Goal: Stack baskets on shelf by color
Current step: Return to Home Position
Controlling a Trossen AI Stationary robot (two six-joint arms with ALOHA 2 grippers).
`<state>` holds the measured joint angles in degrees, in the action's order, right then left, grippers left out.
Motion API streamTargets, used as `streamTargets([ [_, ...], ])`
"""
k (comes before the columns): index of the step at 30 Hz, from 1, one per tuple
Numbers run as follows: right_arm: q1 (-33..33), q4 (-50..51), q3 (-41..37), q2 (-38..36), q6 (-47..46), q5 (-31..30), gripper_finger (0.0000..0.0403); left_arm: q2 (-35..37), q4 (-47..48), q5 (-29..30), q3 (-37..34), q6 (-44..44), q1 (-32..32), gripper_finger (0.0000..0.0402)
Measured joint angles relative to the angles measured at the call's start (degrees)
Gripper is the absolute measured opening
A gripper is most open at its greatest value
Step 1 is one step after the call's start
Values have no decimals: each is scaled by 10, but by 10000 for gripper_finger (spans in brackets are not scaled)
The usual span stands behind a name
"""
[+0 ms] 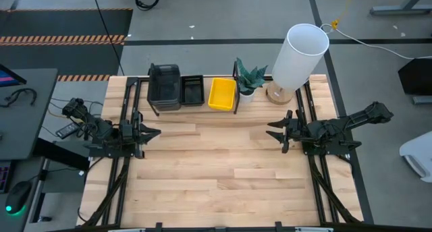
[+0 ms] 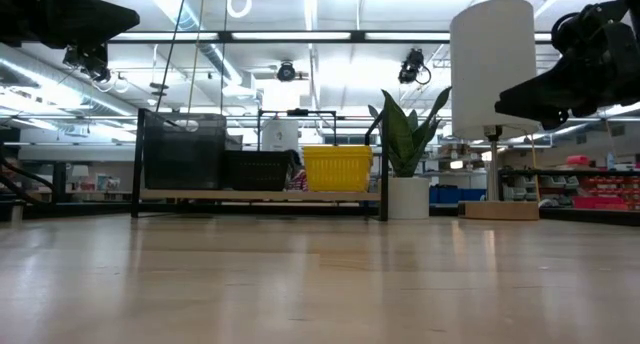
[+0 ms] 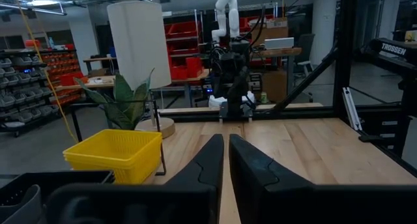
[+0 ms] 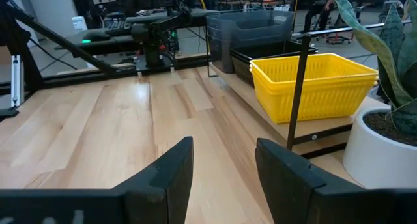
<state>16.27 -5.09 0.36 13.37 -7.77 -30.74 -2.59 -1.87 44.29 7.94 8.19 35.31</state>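
- The shelf (image 2: 260,195) runs along the far edge of the table (image 1: 216,171), on the left arm's half and reaching toward the middle.
- Three groups sit on it in a row: the grey baskets (image 1: 164,83) at the left end, the black baskets (image 1: 192,90) in the middle and the yellow baskets (image 1: 222,94) at the right end.
- The yellow baskets are nested in one stack, with two rims showing one above the other in the right wrist view.
- A potted plant (image 1: 250,79) stands just beside the shelf's right end, and a white lamp (image 1: 299,53) stands beyond it.
- The right gripper (image 4: 223,146) hovers over the right side of the table with its fingers partly open and nothing between them. The yellow baskets lie well apart from it, toward the far edge and further inward.
- The left gripper (image 3: 225,138) hovers over the left side with its fingers pressed almost together, leaving only a thin slit, and it holds nothing. The grey baskets are the nearest stack to it, well apart and toward the far edge.
- In the low view both arms hang high above the tabletop.
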Motion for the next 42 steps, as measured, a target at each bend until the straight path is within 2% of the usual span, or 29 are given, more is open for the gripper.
streamTargets([
  [42, 0, 0, 0, 0, 0, 0, 171, 0, 0, 0, 0, 0, 0, 31],
])
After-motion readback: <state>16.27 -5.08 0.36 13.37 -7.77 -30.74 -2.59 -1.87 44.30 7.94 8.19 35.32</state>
